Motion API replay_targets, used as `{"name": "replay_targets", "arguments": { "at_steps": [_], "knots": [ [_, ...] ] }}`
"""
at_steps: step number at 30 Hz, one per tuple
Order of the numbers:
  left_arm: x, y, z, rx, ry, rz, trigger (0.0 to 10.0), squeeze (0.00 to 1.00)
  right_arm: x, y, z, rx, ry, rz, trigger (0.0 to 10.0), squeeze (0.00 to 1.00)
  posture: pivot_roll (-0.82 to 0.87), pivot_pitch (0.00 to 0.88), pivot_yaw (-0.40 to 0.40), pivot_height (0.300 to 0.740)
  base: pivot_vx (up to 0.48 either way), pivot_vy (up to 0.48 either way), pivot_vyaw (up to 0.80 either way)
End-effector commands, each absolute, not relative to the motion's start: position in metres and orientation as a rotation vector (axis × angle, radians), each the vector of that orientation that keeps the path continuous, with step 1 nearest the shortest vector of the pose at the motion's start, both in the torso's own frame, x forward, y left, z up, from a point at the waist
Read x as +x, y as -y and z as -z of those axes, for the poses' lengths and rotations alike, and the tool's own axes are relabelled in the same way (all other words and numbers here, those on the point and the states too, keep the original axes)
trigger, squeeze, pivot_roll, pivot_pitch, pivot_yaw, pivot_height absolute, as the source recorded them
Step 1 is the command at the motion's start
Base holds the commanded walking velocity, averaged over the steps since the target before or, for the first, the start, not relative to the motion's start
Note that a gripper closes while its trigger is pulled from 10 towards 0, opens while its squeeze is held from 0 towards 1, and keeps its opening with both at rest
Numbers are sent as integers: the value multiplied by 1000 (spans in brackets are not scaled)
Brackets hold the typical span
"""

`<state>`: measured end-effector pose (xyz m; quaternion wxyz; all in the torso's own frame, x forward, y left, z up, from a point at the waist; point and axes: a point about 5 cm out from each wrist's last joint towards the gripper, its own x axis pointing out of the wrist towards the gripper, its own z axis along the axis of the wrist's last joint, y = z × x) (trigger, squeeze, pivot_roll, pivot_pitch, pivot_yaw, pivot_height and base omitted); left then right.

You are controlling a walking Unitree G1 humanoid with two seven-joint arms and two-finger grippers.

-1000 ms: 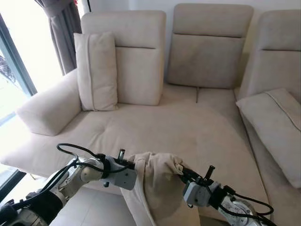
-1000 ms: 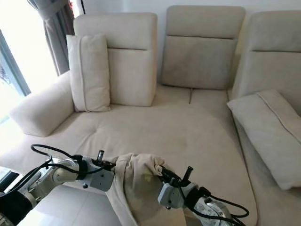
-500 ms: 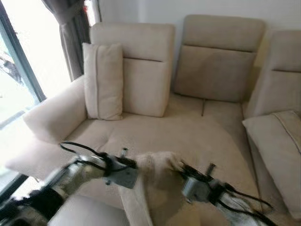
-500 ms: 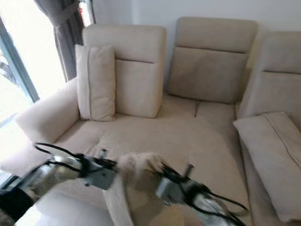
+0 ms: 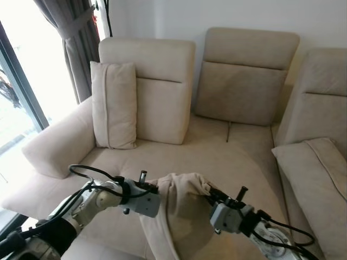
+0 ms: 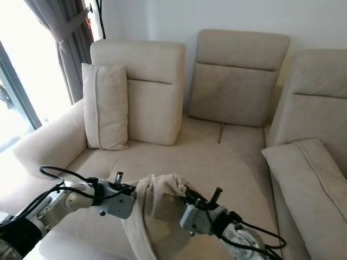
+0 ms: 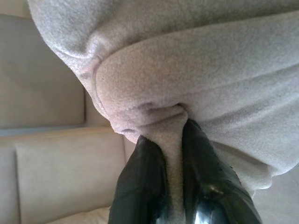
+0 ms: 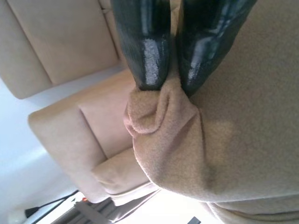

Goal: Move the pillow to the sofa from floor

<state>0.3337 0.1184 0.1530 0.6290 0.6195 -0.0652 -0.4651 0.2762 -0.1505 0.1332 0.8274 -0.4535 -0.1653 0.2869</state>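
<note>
Nearest the camera, the left pincer [image 7: 170, 140] is clenched on a pinched fold of the beige pillow [image 5: 181, 208], its two black fingers [image 7: 140, 182] squeezing the fabric between them. The right pincer [image 8: 169, 86] grips another bunched fold at the pillow's opposite upper corner, so the pillow hangs between the two pincers, held up in front of the sofa's [image 5: 217, 157] front edge. The pillow's lower part is cut off by the bottom of the head views, so whether it touches the floor cannot be told. Both pincers' fingertips are buried in the cloth in the head views; the wrist views show them better.

Beyond the pincers lies the sofa seat. Far to the left pincer's side, an upright cushion [image 5: 114, 105] leans against the backrest beside the armrest. Far to the right pincer's side, a flat cushion [image 5: 312, 170] lies on the seat, partly cut by the frame edge. Behind the sofa's left end hangs a grey curtain [image 5: 73, 40] by a bright window, washed out by glare.
</note>
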Motion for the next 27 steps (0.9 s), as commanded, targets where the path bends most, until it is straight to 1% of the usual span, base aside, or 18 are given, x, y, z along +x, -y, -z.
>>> {"name": "replay_targets", "arguments": {
  "at_steps": [1,17,21,27],
  "knots": [
    [329,-104,-156,1413,236,1105,10000,0,275,135,-151,-938,470,-606,10000,0,92,0,8,740,0,0,0],
    [330,-100,-159,1372,257,1101,10000,0,278,137,-153,-926,471,-567,10000,0,89,0,13,740,0,0,0],
    [330,-96,-159,1320,258,1110,10000,0,278,136,-153,-872,460,-551,10000,0,80,0,17,740,0,0,0],
    [330,-92,-160,1278,267,1117,10000,0,276,133,-152,-846,448,-540,10000,0,75,0,19,740,0,0,-772]
  ]
}}
